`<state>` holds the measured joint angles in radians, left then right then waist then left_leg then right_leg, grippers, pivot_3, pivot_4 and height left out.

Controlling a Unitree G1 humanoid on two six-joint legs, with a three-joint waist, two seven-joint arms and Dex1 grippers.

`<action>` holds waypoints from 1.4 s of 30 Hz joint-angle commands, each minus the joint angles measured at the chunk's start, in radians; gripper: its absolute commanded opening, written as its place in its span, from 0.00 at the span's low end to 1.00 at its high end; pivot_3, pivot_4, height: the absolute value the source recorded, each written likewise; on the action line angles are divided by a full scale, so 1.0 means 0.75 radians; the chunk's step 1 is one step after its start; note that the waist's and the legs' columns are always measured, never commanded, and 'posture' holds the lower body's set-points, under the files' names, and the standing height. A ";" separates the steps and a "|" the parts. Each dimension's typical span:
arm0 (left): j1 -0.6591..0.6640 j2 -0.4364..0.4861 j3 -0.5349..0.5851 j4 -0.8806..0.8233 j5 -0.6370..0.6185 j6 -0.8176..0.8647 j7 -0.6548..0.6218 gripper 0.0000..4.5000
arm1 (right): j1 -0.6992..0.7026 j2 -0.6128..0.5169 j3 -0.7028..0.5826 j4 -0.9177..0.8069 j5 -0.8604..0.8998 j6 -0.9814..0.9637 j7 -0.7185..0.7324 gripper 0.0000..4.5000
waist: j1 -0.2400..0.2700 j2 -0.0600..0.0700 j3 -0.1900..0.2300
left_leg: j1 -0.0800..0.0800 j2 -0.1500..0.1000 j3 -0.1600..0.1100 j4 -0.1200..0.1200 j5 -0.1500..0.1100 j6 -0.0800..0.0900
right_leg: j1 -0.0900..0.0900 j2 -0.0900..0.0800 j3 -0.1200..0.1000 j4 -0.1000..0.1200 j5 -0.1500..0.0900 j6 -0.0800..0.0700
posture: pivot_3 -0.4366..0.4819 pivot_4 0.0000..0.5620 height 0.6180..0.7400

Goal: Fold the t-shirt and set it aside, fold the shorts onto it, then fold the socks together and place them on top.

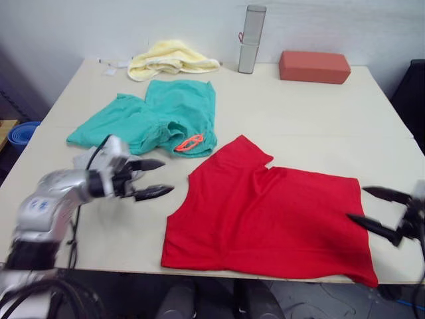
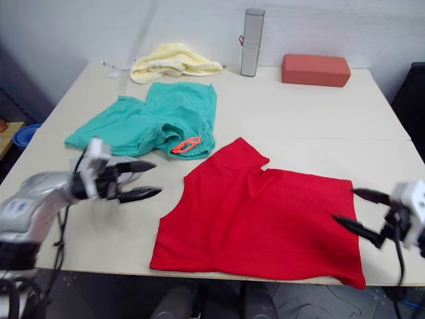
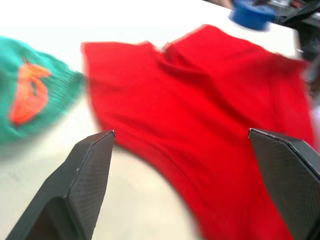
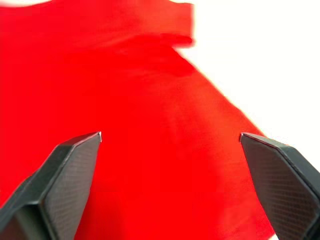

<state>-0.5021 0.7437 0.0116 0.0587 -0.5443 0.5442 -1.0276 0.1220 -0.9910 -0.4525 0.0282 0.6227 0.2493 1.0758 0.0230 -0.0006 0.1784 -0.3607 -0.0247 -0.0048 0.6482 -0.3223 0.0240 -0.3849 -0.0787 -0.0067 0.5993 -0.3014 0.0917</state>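
The red t-shirt (image 1: 265, 212) lies spread on the near half of the table, its hem at the right and one sleeve pointing toward the shorts. The teal-green shorts (image 1: 159, 116) lie crumpled behind it at the left, with the orange drawstring (image 1: 189, 142) on the near waistband. My left gripper (image 1: 167, 177) hovers open just left of the t-shirt's edge, in front of the shorts. My right gripper (image 1: 356, 203) is open at the t-shirt's right edge. A scrap of pale grey fabric (image 1: 84, 159), possibly the socks, peeks out from under my left wrist.
A pale yellow towel (image 1: 172, 56) is bunched at the back left of the table (image 1: 319, 126). A grey upright cylinder (image 1: 251, 40) and a red-brown block (image 1: 314, 66) stand along the back edge. A blue round object (image 1: 22, 131) sits off the table's left side.
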 commanded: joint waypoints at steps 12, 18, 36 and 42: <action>-0.450 -0.312 -0.256 0.506 0.337 0.090 0.093 0.99 | -0.471 0.032 0.233 0.465 -0.274 0.123 -0.095 1.00 | 0.001 -0.003 0.000 | -0.038 -0.003 0.012 0.025 0.013 -0.008 | -0.042 0.001 -0.005 0.033 0.001 0.005 | 0.48 0.27 1.00; -0.553 -0.396 -0.252 0.719 0.427 0.036 0.135 0.99 | -0.554 0.009 0.247 0.593 -0.331 0.107 -0.044 1.00 | -0.003 -0.004 0.001 | -0.033 -0.005 0.013 0.024 0.014 -0.006 | -0.038 0.000 0.001 0.033 0.003 0.008 | 0.48 0.27 1.00; -0.784 -0.637 -0.149 1.277 0.497 -0.104 0.149 0.99 | -0.997 0.070 0.364 1.129 -0.505 0.140 -0.062 1.00 | 0.001 -0.003 0.001 | -0.034 -0.008 0.016 0.026 0.014 -0.006 | -0.039 -0.001 -0.003 0.035 0.005 0.011 | 0.48 0.27 1.00; -0.814 -0.687 -0.131 1.369 0.531 -0.158 0.135 0.95 | -1.073 0.071 0.432 1.228 -0.551 0.168 0.094 0.96 | 0.001 -0.003 0.000 | -0.034 -0.008 0.016 0.026 0.014 -0.006 | -0.038 -0.001 -0.007 0.036 0.006 0.012 | 0.48 0.27 1.00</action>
<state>-1.1076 0.2474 -0.0790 1.0512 -0.1640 0.4253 -0.9158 -0.6740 -0.9315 -0.1445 0.9336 0.2219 0.3654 1.1064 0.0235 -0.0031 0.1785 -0.3860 -0.0307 0.0074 0.6681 -0.3117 0.0193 -0.4136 -0.0792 -0.0122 0.6264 -0.2971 0.1009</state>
